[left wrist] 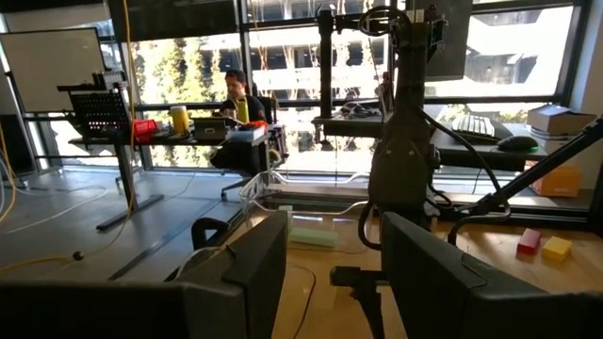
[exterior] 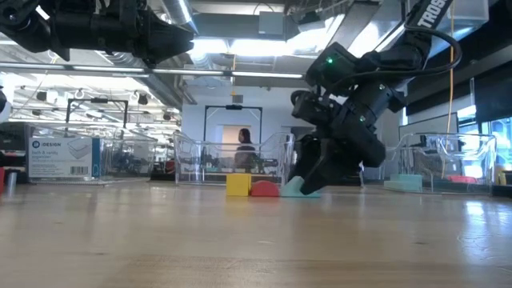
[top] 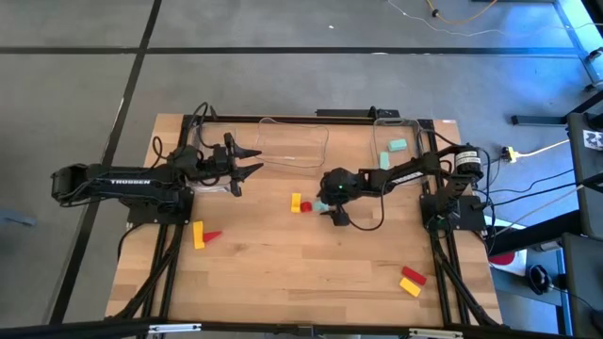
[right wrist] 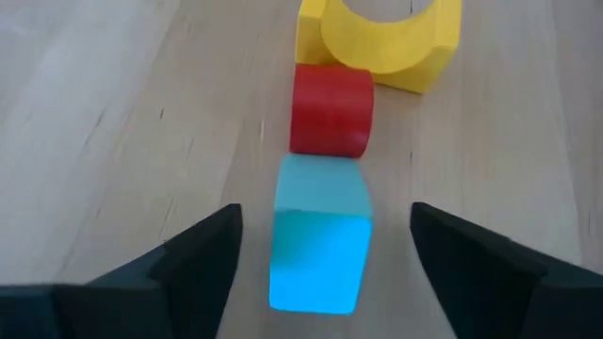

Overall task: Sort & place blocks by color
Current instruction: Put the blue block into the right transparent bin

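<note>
A small light teal block (right wrist: 318, 247) lies on the wooden table (top: 301, 273) directly between the spread dark fingers (right wrist: 193, 264) of the right gripper (top: 332, 209), which is lowered over it with jaws wide open and touching neither side. Just past the teal block, touching it end to end, sits a small red rounded block (right wrist: 330, 110), and beyond that a yellow arched block (right wrist: 382, 38); seen from overhead, this row lies near table centre, at nine o'clock from the right gripper.

A yellow bar (top: 198, 234) and red wedge (top: 213, 235) lie at nine o'clock from centre; a red and yellow pair (top: 411, 280) lies at four o'clock. Two more teal blocks (top: 392, 149) rest inside a clear plastic bin (top: 377, 127) at one o'clock. The left gripper (top: 247, 158) waits, fingers apart, at ten o'clock.
</note>
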You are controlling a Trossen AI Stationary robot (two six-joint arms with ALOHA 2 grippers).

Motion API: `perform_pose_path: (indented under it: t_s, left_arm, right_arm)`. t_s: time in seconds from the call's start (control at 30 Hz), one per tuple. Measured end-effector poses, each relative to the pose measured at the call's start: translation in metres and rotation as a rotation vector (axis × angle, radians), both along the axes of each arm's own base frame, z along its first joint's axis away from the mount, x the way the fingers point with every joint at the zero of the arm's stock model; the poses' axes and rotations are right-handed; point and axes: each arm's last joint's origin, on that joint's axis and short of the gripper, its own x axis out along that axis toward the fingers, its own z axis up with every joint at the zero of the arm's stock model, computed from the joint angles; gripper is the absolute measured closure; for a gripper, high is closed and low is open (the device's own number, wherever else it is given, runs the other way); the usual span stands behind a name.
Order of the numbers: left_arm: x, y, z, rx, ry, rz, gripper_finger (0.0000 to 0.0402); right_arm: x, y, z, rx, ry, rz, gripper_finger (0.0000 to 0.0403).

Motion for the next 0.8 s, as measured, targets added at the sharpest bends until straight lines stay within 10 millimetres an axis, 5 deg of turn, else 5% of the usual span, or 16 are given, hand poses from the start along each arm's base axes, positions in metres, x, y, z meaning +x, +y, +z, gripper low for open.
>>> perform_pose_path:
  t_s: [0.27,0.53,0.8]
  left_arm:
    - [0.000,0.000,0.000,0.000,0.000,0.000,0.0237]
    - [0.000,0.000,-0.001,-0.004,0.012,-0.001,0.0237]
    - [0.000,0.000,-0.002,-0.005,0.018,0.000,0.0237]
  right_arm:
    - [0.002,0.000,0.002,0.032,-0.026,-0.037,0.0269]
    - [-0.011,-0.002,0.027,0.035,-0.015,-0.047,0.0272]
    - [-0.063,0.004,0.068,0.024,-0.421,-0.083,0.0272]
